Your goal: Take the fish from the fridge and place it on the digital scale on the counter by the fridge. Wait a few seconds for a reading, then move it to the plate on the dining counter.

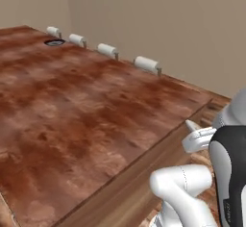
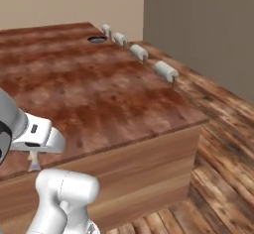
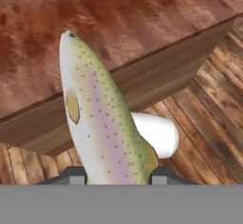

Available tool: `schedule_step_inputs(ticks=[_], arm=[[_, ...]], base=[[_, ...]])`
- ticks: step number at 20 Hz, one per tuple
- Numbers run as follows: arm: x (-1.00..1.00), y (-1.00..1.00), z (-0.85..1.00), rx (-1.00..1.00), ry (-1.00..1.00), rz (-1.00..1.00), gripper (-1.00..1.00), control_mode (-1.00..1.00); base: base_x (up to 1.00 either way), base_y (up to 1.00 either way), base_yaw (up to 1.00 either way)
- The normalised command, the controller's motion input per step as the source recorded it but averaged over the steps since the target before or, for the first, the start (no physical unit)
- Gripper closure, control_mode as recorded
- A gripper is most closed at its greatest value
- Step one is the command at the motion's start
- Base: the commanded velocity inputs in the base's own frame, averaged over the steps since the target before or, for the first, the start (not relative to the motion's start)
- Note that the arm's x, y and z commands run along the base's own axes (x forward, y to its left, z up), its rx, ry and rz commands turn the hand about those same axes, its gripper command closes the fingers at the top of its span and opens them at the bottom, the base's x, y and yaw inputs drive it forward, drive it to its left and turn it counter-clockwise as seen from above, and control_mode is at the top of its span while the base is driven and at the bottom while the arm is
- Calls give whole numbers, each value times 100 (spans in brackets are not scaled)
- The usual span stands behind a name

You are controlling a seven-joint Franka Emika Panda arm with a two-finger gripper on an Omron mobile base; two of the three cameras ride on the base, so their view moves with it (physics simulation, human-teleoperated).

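- In the hand view, the pale, speckled fish [image 3: 102, 123], whitish-grey with a green-tinged back and a pinkish stripe, rises from the bottom centre toward the upper left of the frame, head end up.
- The two-finger gripper [image 3: 116, 174] is clamped around the middle of the fish's body; its dark finger tips [image 3: 72, 174] show at either side of the body at the bottom of that frame.
- Behind the fish, the wide glossy reddish-brown wood slab of the dining counter [image 3: 142, 23] fills the upper half of the hand view, its lighter wooden side panel running diagonally across the middle.
- A white cylindrical part of the robot's own arm shows just right of the fish, over the brown plank floor [image 3: 209, 123].
- In the left base view, the small round plate with a dark rim [image 1: 55, 42] lies on the slab in the upper left; it is too small there to make out its centre.
- In the right base view the same plate [image 2: 97, 39] sits near the top centre.
- Four white-cushioned stools [image 1: 146, 64] line the slab's far edge in the left base view.
- The fish is well apart from the plate.
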Motion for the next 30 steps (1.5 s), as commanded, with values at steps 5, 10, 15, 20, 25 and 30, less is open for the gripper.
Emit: schedule_step_inputs(ticks=[5,10,15,20,25,30], arm=[[0,0,0,0,0,0,100,100],[0,0,0,0,0,0,100,100],[0,0,0,0,0,0,100,100],[0,0,0,0,0,0,100,100],[0,0,0,0,0,0,100,100],[0,0,0,0,0,0,100,100]], base=[[16,-100,34],[29,-100,36],[42,-100,36],[42,-100,35],[36,-100,33],[39,-100,33]])
